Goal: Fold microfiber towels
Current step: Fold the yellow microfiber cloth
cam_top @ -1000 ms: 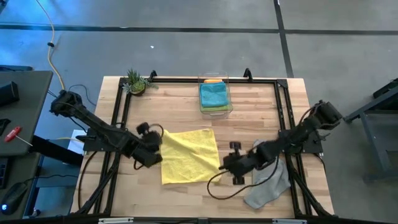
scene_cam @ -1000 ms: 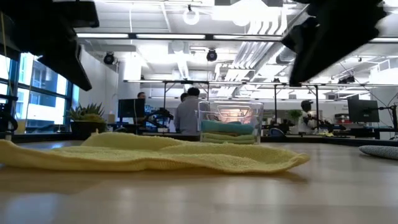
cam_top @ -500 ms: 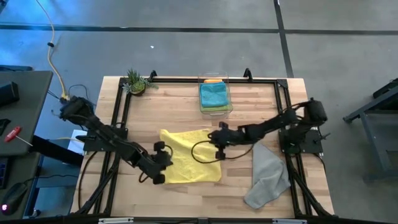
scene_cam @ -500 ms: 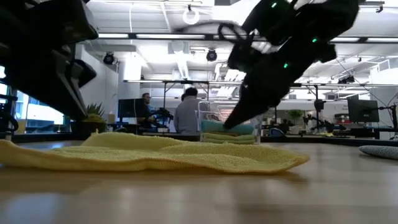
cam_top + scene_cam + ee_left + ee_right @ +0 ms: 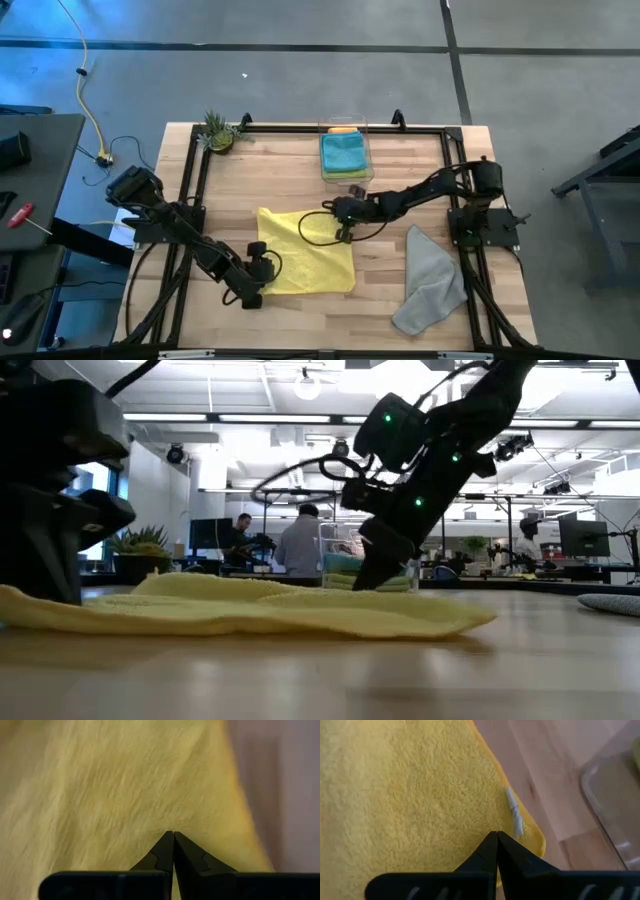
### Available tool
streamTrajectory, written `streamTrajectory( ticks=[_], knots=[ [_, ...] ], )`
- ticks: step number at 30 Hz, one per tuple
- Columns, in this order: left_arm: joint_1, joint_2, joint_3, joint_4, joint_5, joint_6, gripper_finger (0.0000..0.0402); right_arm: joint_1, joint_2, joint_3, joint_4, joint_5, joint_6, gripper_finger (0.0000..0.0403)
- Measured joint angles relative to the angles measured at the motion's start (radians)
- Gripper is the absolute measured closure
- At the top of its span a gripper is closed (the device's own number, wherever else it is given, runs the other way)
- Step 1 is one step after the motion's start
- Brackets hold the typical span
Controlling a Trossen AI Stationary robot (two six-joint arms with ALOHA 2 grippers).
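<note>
The yellow towel (image 5: 305, 262) lies spread on the table's middle, showing as a low rumpled band in the low view (image 5: 250, 615). My left gripper (image 5: 262, 284) is shut at its near left corner (image 5: 173, 834). My right gripper (image 5: 339, 219) is shut at its far right corner, beside a white tag (image 5: 514, 816). A grey towel (image 5: 430, 282) lies crumpled at the near right. A teal towel (image 5: 343, 153) sits on top of a stack in the clear bin (image 5: 347, 177) at the far middle. My left gripper has its shut fingertips (image 5: 165, 851) down in the yellow towel's cloth (image 5: 150, 822), a little in from the near left corner. It comes slanting down from the table's left. The tips hide how much cloth they have. The towel lies flat on the table. My right gripper's shut fingertips (image 5: 490, 849) are set into the yellow towel just inside its far right corner (image 5: 532, 840). It slants down from the table's right (image 5: 365, 580). The tips cover the pinch, so one layer or several does not show. The corner rests on the table.
A small potted plant (image 5: 219, 132) stands at the far left corner. Black frame rails (image 5: 192, 175) run along the table's left, far and right sides. Bare wood (image 5: 300, 185) lies between the yellow towel and the bin. People stand in the room behind.
Both grippers have come down onto the yellow towel and shut. My left gripper went from the towel's left edge toward the table's near edge. My right gripper swung from the near right toward the far edge and left, to the far right corner. The towel has stayed flat.
</note>
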Motion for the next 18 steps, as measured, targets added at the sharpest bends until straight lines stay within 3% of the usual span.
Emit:
streamTrajectory(
  ticks=[18],
  knots=[
    [-0.03,0.01,0.008,0.008,0.005,-0.03,0.0401,-0.002,-0.011,-0.016,-0.057,0.034,0.032,0.0403]
  ],
)
